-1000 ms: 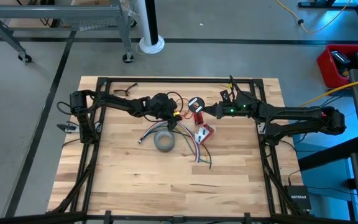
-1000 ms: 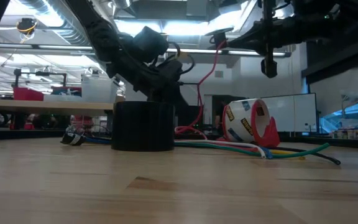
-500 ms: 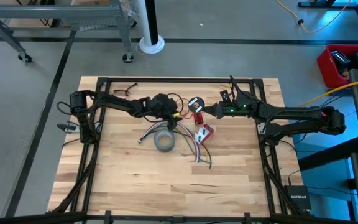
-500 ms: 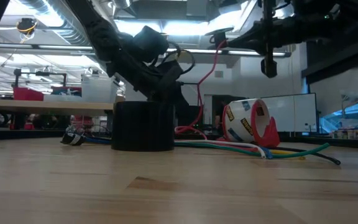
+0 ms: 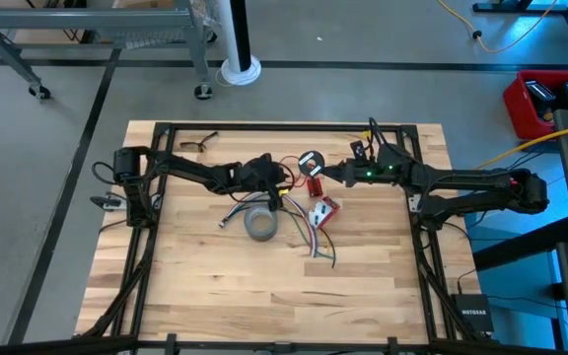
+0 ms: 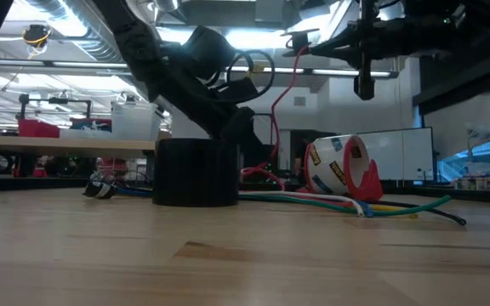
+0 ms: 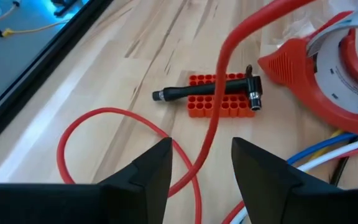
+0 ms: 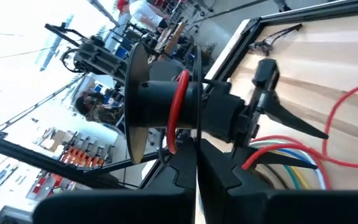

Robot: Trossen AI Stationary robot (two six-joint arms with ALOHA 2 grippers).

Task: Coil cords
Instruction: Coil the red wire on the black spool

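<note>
A wooden table [image 5: 195, 286] carries a grey tape roll [image 5: 260, 225], a red tape dispenser [image 5: 323, 210] and coloured cables [image 5: 309, 240].

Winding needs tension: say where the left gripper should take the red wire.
Probably the raised stretch of red wire between the fingers of the open left gripper: close from both sides. Its loop lies flat on the table, harder to pinch. The right gripper holds the spool.

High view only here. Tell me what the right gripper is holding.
Observer: The right gripper is clamped on a black spool; the high view shows the red wire running from it toward the left gripper.
Operator: Report the left gripper's fingers.
Observer: The left gripper is open, with the wire passing in front of the gap.
Operator: Tell me where the slack is.
Observer: The high view shows a red loop lying on the table.
</note>
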